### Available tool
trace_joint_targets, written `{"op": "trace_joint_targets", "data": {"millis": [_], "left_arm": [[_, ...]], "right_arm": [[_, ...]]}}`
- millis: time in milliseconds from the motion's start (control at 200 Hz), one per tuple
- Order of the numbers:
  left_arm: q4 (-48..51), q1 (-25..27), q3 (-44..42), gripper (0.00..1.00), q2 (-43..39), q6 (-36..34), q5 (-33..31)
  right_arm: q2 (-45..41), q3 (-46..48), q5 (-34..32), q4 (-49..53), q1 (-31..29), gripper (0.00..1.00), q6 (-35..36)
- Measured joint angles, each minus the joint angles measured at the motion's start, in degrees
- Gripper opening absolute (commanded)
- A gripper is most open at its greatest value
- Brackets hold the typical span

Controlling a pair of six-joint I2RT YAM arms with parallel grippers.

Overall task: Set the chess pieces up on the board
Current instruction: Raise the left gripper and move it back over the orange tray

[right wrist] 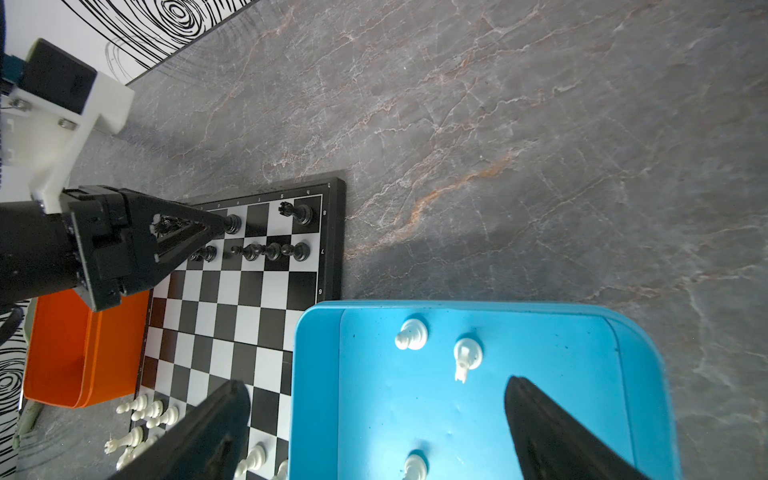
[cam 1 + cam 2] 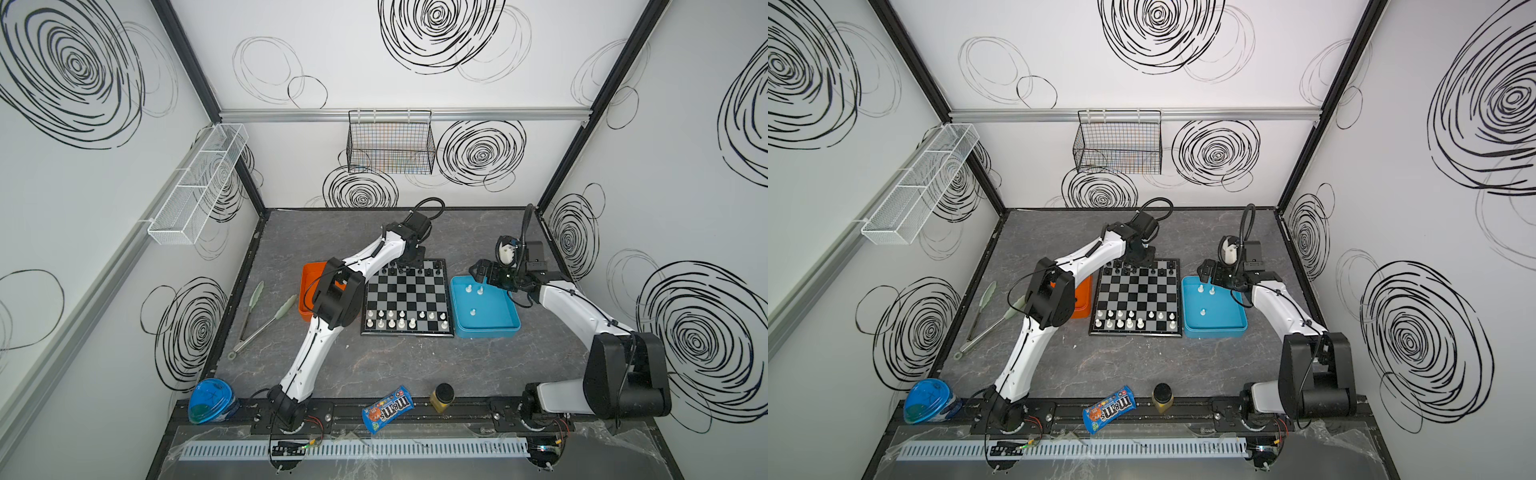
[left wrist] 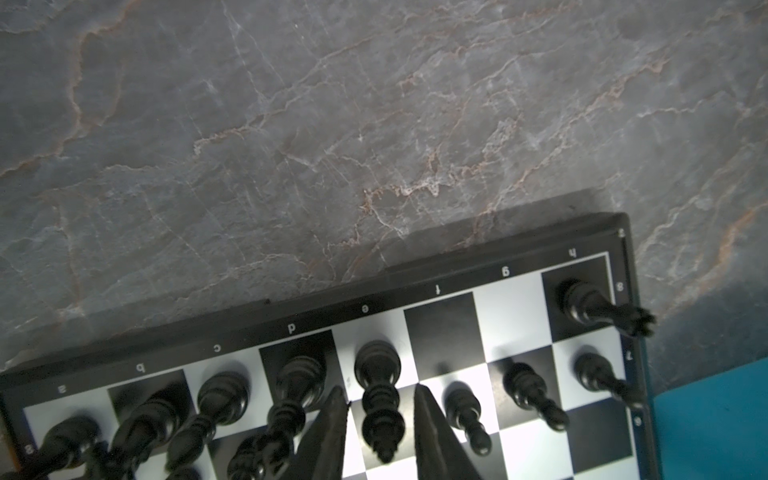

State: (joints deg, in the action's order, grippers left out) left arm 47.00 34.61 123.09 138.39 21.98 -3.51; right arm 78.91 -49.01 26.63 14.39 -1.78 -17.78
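left pincer [image 3: 379, 388] released astride black piece [image 3: 377, 365] on board [image 3: 444, 328], right pincer [image 1: 374, 382] agape over blue tray [image 1: 318, 374]

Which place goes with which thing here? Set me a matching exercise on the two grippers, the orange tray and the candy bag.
Things:
1. left gripper
2. right gripper
3. orange tray
4. candy bag

Places:
A. left of the board, partly hidden behind an arm
B. fingers on either side of a black piece in the board's far row
C. near edge of the table, in front of the board
D. open wide by the far edge of the blue tray

Pairs: 1-B, 2-D, 3-A, 4-C
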Motion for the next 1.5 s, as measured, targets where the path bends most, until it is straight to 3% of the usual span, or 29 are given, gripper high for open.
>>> {"op": "trace_joint_targets", "data": {"millis": [896, 1101, 1266, 1346, 1501], "left_arm": [[2.5, 0.1, 2.1, 0.39, -4.2, 0.1, -0.9], [3.8, 0.2, 2.0, 0.58, -7.6, -0.2, -2.2], [3.9, 0.0, -0.7, 0.89, -14.4, -1.5, -3.6], [3.7, -0.4, -3.7, 1.00, -19.3, -2.1, -4.3], [0.4, -3.6, -13.4, 0.96, -30.0, -4.5, -5.2]], "right_arm": [[0.0, 0.0, -0.2, 0.0, 0.0, 1.00, 0.0], [0.0, -1.2, -3.8, 2.2, 0.0, 1.00, 0.1], [0.0, -5.4, -7.4, 4.6, 0.1, 1.00, 0.9], [0.0, -6.5, -8.2, 5.2, 0.1, 1.00, 1.2], [0.0, -6.8, -9.1, 7.4, 0.1, 0.96, 2.0]]}}
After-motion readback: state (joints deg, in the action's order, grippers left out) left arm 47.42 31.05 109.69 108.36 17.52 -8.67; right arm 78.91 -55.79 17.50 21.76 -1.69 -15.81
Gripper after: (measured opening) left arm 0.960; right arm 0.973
